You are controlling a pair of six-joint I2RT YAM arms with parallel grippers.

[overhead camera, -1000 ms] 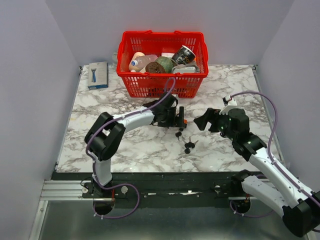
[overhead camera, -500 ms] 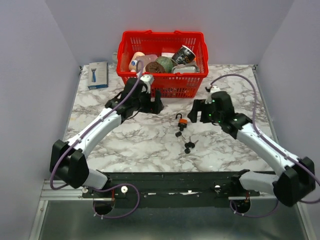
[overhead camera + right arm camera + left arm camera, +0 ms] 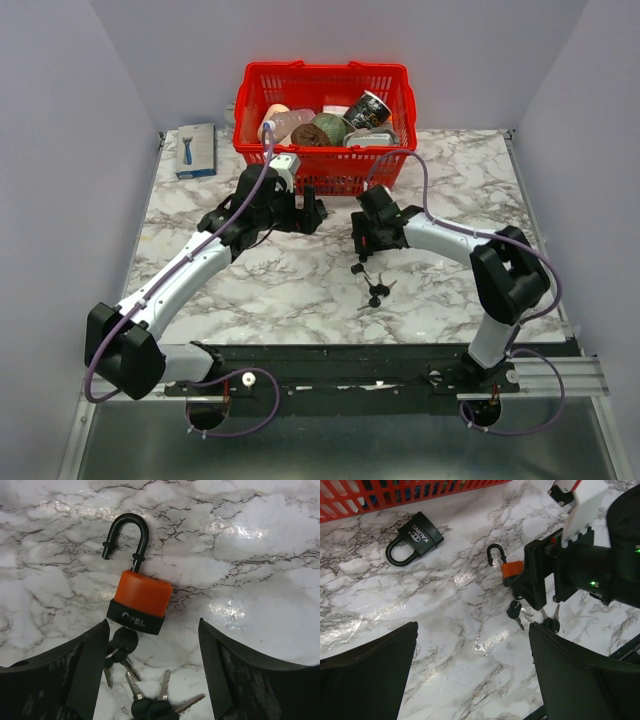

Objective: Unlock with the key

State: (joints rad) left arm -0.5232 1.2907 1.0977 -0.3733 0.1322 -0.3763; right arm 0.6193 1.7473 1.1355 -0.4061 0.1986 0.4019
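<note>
Lying in the far left corner of the marble bench [image 3: 260, 290] is a blue box [image 3: 196, 150]. The left gripper [image 3: 475, 680] hangs released with its fingers wide apart, near the red basket [image 3: 320, 68] at the far edge. A black Kajung padlock [image 3: 415, 537] lies shut just in front of the basket. Toward mid-bench the orange padlock [image 3: 140, 600] lies with its shackle open and a key [image 3: 125, 639] at its base. The right gripper [image 3: 152, 670] is spread open either side of that base. Spare keys [image 3: 155, 705] lie just nearer the front edge.
</note>
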